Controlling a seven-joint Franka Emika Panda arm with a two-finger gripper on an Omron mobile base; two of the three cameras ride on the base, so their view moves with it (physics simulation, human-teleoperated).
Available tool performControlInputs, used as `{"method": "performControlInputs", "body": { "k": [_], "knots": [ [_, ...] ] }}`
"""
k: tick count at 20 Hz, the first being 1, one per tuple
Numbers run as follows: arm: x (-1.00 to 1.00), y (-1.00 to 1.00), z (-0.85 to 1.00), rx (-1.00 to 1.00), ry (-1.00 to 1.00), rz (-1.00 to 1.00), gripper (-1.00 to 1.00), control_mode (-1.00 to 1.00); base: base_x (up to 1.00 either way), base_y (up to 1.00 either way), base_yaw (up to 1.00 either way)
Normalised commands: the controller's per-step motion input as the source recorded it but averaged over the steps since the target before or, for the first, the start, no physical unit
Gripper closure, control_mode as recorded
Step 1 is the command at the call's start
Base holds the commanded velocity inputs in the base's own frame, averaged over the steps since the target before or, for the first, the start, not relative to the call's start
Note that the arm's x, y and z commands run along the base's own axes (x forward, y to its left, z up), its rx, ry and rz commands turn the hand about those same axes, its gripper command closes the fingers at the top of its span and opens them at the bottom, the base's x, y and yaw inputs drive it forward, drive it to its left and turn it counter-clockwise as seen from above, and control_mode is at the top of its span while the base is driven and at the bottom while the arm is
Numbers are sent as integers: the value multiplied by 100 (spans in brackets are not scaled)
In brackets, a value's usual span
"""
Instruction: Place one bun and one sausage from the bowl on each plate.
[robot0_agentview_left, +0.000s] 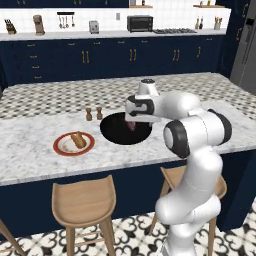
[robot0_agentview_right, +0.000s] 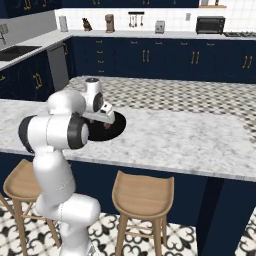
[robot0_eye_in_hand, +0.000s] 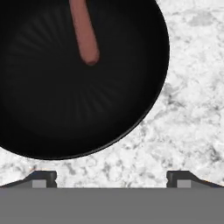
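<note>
The black bowl (robot0_agentview_left: 112, 131) sits on the marble island counter. A single reddish-brown sausage (robot0_agentview_left: 131, 125) lies inside it. My gripper (robot0_agentview_left: 132, 121) hangs just above the bowl's right part. In the hand view the bowl (robot0_eye_in_hand: 65, 109) spreads across the upper left and the sausage (robot0_eye_in_hand: 85, 35) reaches down from the top edge. My gripper (robot0_eye_in_hand: 111, 178) is open and empty, its fingertips (robot0_eye_in_hand: 43, 177) over the marble just outside the bowl's rim. The red-rimmed white plate (robot0_agentview_left: 59, 148) lies left of the bowl with a brown bun (robot0_agentview_left: 78, 140) on it. From the right side the bowl (robot0_agentview_right: 117, 122) shows under my hand.
Two small brown shakers (robot0_agentview_left: 94, 114) stand just behind the bowl's left edge. Wooden stools (robot0_agentview_left: 84, 202) stand below the counter's front edge. The marble counter (robot0_agentview_right: 190, 140) stretches away to the right of the bowl.
</note>
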Motion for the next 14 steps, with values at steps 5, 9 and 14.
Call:
{"method": "performControlInputs", "body": {
  "k": [5,9,14],
  "knots": [
    [81,38,-34,-10,0,-15,-100,-100,0,0,0],
    [74,11,-41,-6,0,-1,-100,-100,0,0,0],
    [30,-51,-47,-3,4,1,-100,-100,0,0,0]
  ]
}}
